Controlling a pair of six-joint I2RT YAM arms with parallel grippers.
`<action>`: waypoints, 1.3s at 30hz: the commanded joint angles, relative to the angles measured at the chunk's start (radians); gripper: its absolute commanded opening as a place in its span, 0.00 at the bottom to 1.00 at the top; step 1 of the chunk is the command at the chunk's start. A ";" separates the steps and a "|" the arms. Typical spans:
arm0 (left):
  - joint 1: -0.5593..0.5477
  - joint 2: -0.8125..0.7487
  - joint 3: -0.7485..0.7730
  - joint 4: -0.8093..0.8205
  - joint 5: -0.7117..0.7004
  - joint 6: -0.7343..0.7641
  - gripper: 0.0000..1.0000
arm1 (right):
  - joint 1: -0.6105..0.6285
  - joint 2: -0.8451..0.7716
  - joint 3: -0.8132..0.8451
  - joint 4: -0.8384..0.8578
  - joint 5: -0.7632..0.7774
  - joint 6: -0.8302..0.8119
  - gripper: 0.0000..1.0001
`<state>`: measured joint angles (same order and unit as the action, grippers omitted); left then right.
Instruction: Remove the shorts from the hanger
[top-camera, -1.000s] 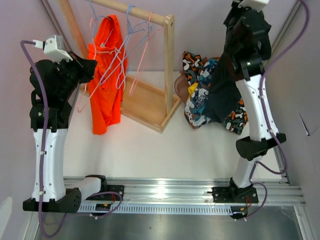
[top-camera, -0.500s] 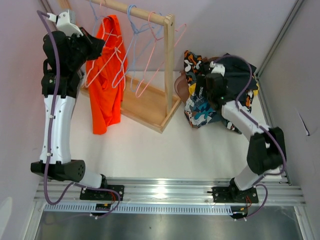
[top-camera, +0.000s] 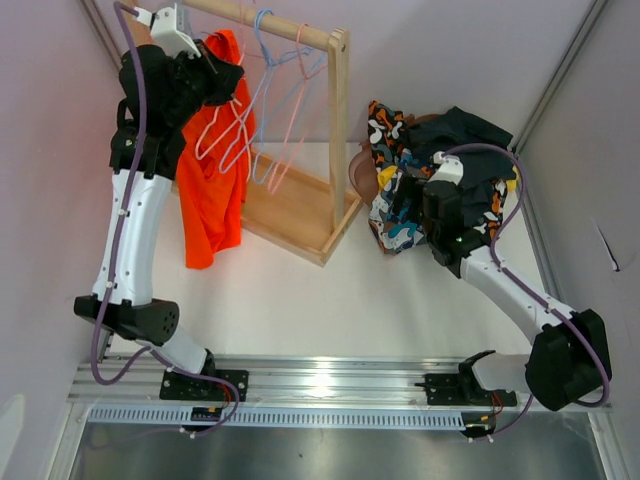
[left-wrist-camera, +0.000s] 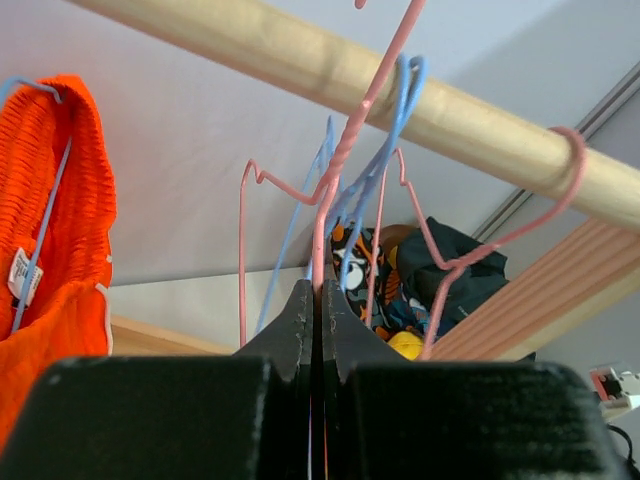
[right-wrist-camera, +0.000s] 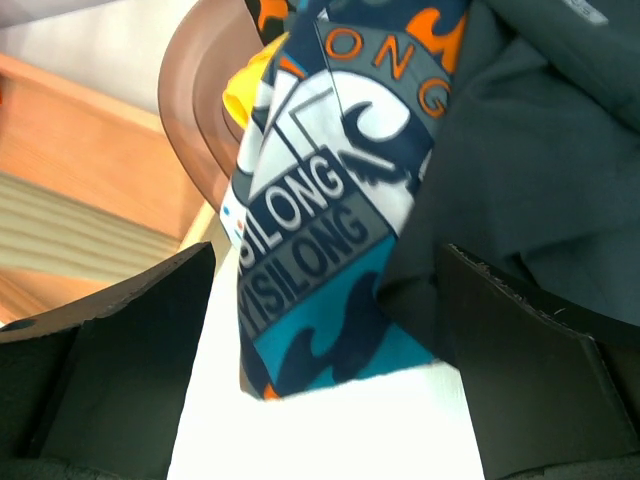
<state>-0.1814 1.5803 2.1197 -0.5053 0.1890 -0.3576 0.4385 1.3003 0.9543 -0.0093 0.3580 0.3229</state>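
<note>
Yellow shorts (right-wrist-camera: 243, 97) in bowl (right-wrist-camera: 193, 105), left end effector (left-wrist-camera: 313, 292) clamping hanger (left-wrist-camera: 341, 160), right end effector (right-wrist-camera: 328, 290) splayed

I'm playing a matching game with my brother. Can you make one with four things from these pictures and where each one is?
Things:
1. orange shorts
2. black shorts
3. pink hanger
4. right gripper

Places or states:
A. pinched in the left gripper
B. open, above the teal printed shorts
C. hung on a blue hanger
D. in the heap on the table

Pairs: 1-C, 2-D, 3-A, 4-B
</note>
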 joint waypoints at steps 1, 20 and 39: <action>-0.009 0.021 0.028 0.011 -0.026 0.016 0.00 | 0.000 -0.085 -0.008 0.012 0.015 0.027 0.99; 0.161 -0.026 0.109 -0.058 -0.221 0.121 0.99 | 0.055 -0.323 -0.164 -0.107 0.033 0.079 0.99; 0.257 0.354 0.350 -0.016 -0.006 0.051 0.90 | 0.077 -0.394 -0.206 -0.178 0.067 0.056 0.99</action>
<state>0.0662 1.9141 2.4107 -0.5350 0.1143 -0.2699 0.5098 0.9195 0.7551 -0.1917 0.3954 0.3866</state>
